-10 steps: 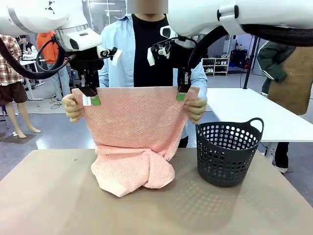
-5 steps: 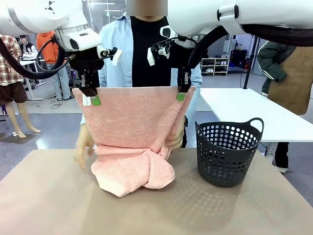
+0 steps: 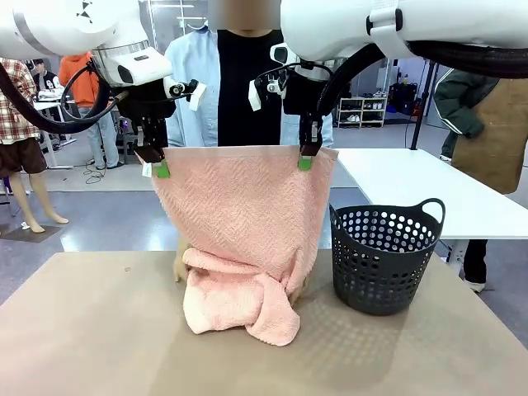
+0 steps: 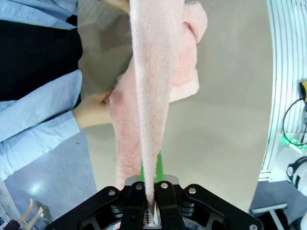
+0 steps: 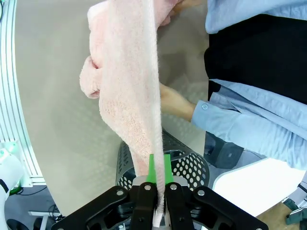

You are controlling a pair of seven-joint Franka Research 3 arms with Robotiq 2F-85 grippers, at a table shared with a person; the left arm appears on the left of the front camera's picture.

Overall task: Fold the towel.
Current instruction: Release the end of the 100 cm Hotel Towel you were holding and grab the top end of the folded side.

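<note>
While both arms hold the towel (image 3: 243,210) up by its top edge, its upper part hangs as a flat sheet above the table (image 3: 82,330). Its lower part lies bunched in a loose heap on the tabletop, just left of the basket (image 3: 384,256). The left gripper (image 3: 157,167) is closed tight on the upper left corner, with the cloth pinched between its green pads. The left wrist view shows the hem running straight up out of the closed fingers. The right gripper (image 3: 305,159) is clamped the same way on the upper right corner, with only the thickness of the cloth between its pads. The top edge runs nearly level between the two grippers. A person in a light blue shirt over a black top stands at the far side, behind the hanging cloth, and reaches down with both hands. One hand (image 3: 179,266) shows at the left edge of the bunched part and the other hand (image 3: 297,289) at its right edge near the basket, both touching the cloth low down. The basket stands upright on the table close to the towel; whether the two touch, I cannot tell.
</note>
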